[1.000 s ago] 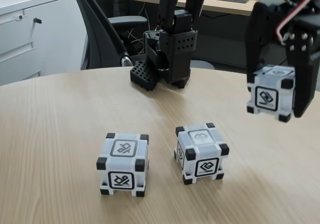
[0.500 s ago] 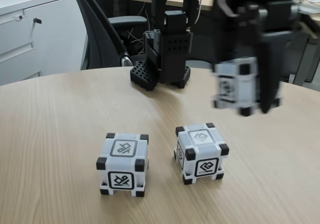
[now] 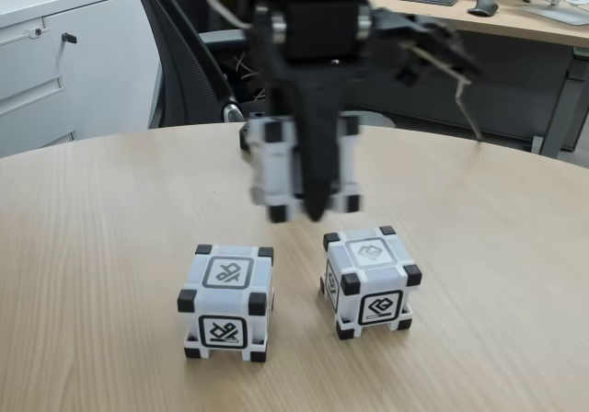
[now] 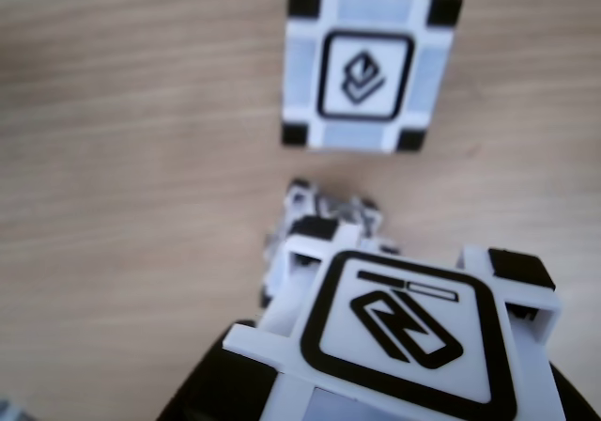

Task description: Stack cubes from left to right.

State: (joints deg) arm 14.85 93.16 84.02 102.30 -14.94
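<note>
My tool (image 3: 308,205), clamped on a cube (image 3: 276,168), has swung in from the right and hangs above the two cubes on the counter (image 3: 92,228), ready for stacking.

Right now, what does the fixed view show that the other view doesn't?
Fixed view: the gripper clamping the held cube off the table, with the left cube and right cube standing apart on it. Other view: the held cube's glyph close up. Both: the held cube, the table and one resting cube, by its glyph likely the right cube.
</note>
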